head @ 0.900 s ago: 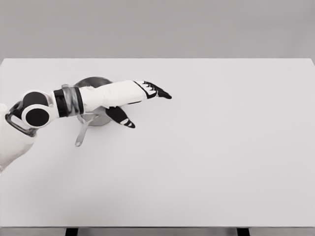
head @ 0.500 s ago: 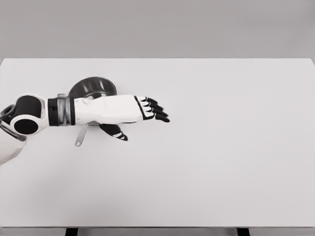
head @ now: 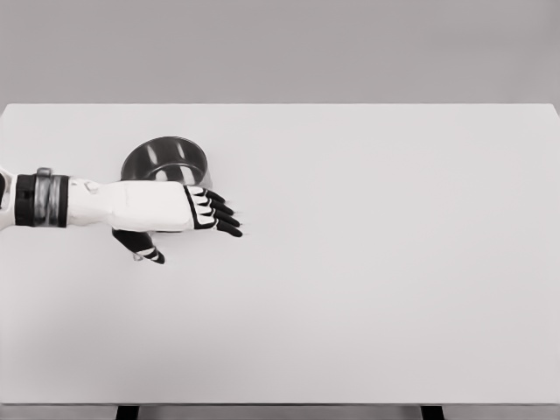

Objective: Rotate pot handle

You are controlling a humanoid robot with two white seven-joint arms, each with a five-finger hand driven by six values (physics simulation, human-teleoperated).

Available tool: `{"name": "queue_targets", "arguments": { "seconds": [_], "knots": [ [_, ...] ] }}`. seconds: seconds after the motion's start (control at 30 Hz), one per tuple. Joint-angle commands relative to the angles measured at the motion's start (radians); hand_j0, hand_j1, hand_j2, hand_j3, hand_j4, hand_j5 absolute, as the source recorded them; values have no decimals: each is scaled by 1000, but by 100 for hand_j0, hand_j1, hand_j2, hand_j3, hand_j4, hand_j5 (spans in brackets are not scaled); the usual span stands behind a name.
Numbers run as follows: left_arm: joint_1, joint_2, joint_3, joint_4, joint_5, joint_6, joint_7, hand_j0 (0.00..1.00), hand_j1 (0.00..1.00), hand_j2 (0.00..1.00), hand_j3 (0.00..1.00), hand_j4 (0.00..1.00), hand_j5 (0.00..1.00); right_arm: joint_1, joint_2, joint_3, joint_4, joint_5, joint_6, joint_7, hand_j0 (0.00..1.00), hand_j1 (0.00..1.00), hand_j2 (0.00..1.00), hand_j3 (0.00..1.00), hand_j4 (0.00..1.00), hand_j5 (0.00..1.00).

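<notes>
Head view, the only one given. A white table point(head: 367, 289) fills most of the picture under a plain grey backdrop; its front edge runs along the bottom, where two dark leg tops just show.

The metal pot point(head: 165, 159) stands on the table's left part, toward the far edge. Its rim and inner wall show clearly at the back, but its near side is covered by the left arm, so the front wall cannot be seen. The pot handle point(head: 138, 256) is almost wholly hidden: only a small pale tip peeks out below the hand, beside the thumb, and it is too small to tell how the handle lies or whether anything touches it.

The left arm comes in from the left edge, cut off just past the dark wrist band, so only part of the white and black joint above it is visible. The left hand point(head: 162, 208) lies flat and level, palm side away from the camera, just in front of the pot and overlapping its near rim in the picture. Its four dark fingers point(head: 219, 216) are stretched out toward the right, close together, holding nothing. The thumb point(head: 143, 245) points down and to the right below the palm; it seems to hang free over the tabletop, though contact cannot be judged from this angle.
</notes>
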Motion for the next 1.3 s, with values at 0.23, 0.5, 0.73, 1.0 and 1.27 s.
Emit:
{"name": "queue_targets", "arguments": {
  "seconds": [0.23,0.5,0.73,1.0,1.27],
  "knots": [
    [12,26,-1,3,-109,2,0,100,100,100,100,100,100,0,0,0,0,0,0,0,100,100,100,100,100,100],
    [11,80,7,9,-118,2,0,100,100,100,100,100,100,2,0,0,0,-2,0,-1,100,100,100,100,100,100],
    [12,100,44,41,-118,2,0,100,100,100,100,100,100,0,0,0,0,0,0,0,100,100,100,100,100,100],
    [11,178,107,110,-32,2,0,100,100,100,100,100,100,2,0,0,0,0,0,0,100,100,100,100,100,100],
    [12,52,91,105,76,2,137,100,100,100,100,100,100,2,0,0,0,0,0,0,100,100,100,100,100,100]
  ]
}}
